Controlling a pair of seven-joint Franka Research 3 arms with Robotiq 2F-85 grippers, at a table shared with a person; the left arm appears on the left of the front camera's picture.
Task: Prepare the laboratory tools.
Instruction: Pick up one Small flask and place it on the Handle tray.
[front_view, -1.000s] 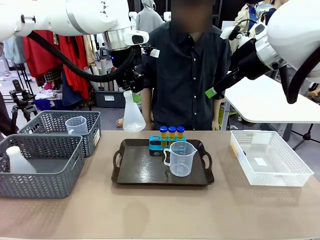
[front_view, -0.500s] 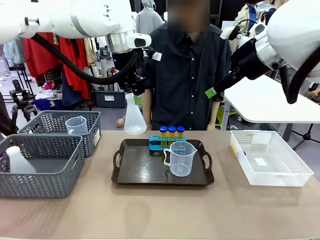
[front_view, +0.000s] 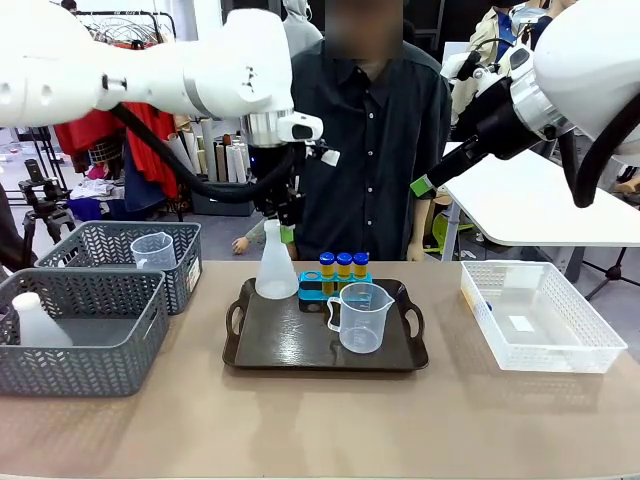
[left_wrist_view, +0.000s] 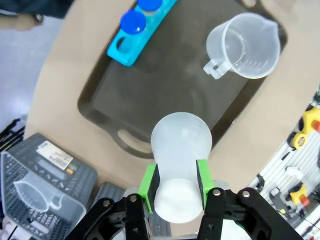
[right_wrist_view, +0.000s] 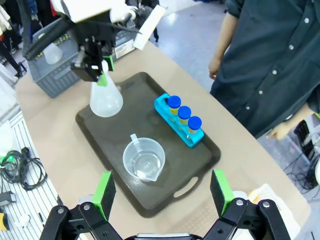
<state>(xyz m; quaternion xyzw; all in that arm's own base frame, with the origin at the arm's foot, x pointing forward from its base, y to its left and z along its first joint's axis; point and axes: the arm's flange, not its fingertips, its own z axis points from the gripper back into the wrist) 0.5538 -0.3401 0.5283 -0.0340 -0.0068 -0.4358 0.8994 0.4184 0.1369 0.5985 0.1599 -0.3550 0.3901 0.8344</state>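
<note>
Conical flask (front_view: 275, 268): translucent white, upright, gripped at the neck; it sits low over the rear-left corner of the dark tray (front_view: 285, 340); its base does not yet touch the tray floor.

Left gripper (left_wrist_view: 175, 176): green pads clamped on either side of the flask neck; the flask body hangs below the fingers, over the tray's left handle end in the left wrist view.

Items on the tray: measuring jug (front_view: 358, 318), upright, at front centre; tube rack (front_view: 308, 287) along the rear edge, carrying three blue-capped tubes (front_view: 344, 262) of amber liquid; one end slot of the rack appears vacant in the left wrist view.

Right gripper (right_wrist_view: 163, 192): fingers wide apart, holding nothing, raised well above the table (front_view: 320, 420).

Surroundings: two grey mesh baskets (front_view: 90, 360) at the left, one holding a second jug (front_view: 153, 250), the other a white bottle (front_view: 35, 322); a white basket (front_view: 540, 318) at the right; a person (front_view: 375, 140) standing at the far side.

Progress, as judged: jug, rack and three tubes are placed; the flask is still being lowered toward its spot and not yet released; remaining work is likely setting it down, opening the fingers, and filling the vacant slot.
</note>
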